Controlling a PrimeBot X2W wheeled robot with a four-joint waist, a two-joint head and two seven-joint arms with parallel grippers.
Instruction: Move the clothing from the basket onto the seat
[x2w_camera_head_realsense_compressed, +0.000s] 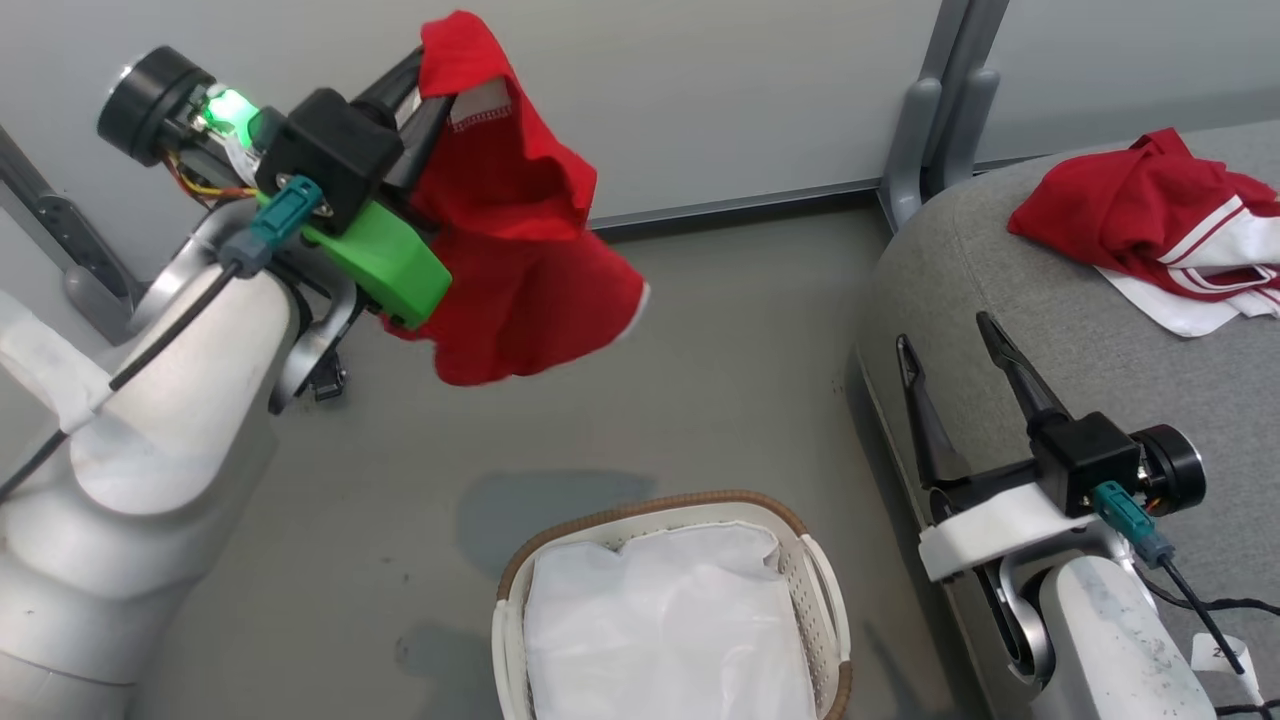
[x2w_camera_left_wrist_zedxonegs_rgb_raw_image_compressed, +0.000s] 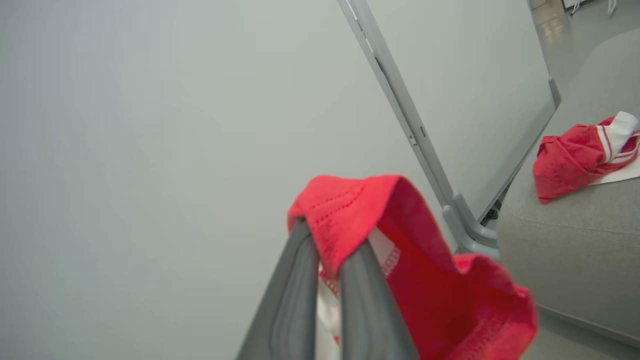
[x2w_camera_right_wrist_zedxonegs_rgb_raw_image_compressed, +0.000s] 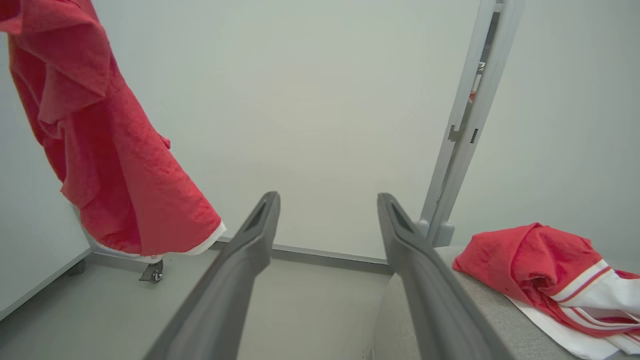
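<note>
Left gripper (x2w_camera_left_wrist_zedxonegs_rgb_raw_image_compressed: 327, 240) pinches the red garment (x2w_camera_head_realsense_compressed: 520, 250), which hangs below it over the floor (x2w_camera_head_realsense_compressed: 700, 330). Seat (x2w_camera_head_realsense_compressed: 1050, 300) is well off to its right, so carry rightward. Right gripper (x2w_camera_head_realsense_compressed: 945, 330) is spread and empty at the seat edge. Second garment (x2w_camera_head_realsense_compressed: 1150, 215) lies on the seat. Basket (x2w_camera_head_realsense_compressed: 640, 505) shows just its white liner (x2w_camera_head_realsense_compressed: 660, 620).

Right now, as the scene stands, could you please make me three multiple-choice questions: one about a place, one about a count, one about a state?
1. Where does the striped garment lie?
A on the seat
B hanging in the air
C out of sight

2. How many red garments show?
A one
B two
C three

3. How is the right claw?
A open, empty
B shut on cloth
C shut, empty

Key:
1 A, it rests on the grey cushion.
2 B, the striped garment plus the held garment in the left claw.
3 A, its fingers stand apart with nothing between.
</note>
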